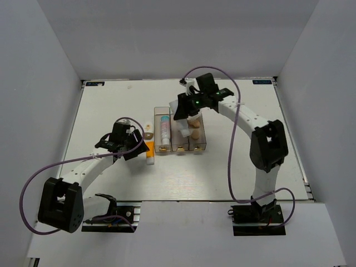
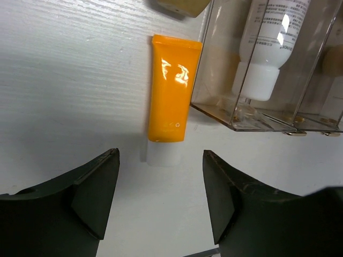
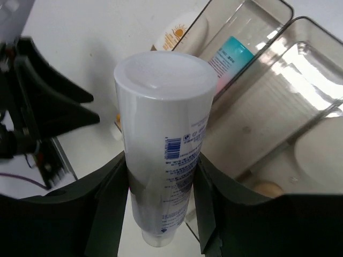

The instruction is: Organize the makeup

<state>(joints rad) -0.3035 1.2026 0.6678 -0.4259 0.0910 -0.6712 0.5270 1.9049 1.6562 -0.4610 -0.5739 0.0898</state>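
Note:
My right gripper is shut on the plain white tube and holds it tilted above the middle of the clear three-compartment box. The white tube with the pink-blue gradient lies in the box's left compartment. Peach sponges sit in the right compartment. The orange tube with a white cap lies on the table just left of the box. My left gripper is open, with its fingertips either side of the cap end and above it. The white sunscreen lies beyond the orange tube.
The box has gold latches along its near edge. The white table is ringed by grey walls. The left arm's purple cable loops out at the left, and the right arm's cable hangs over the table on the right.

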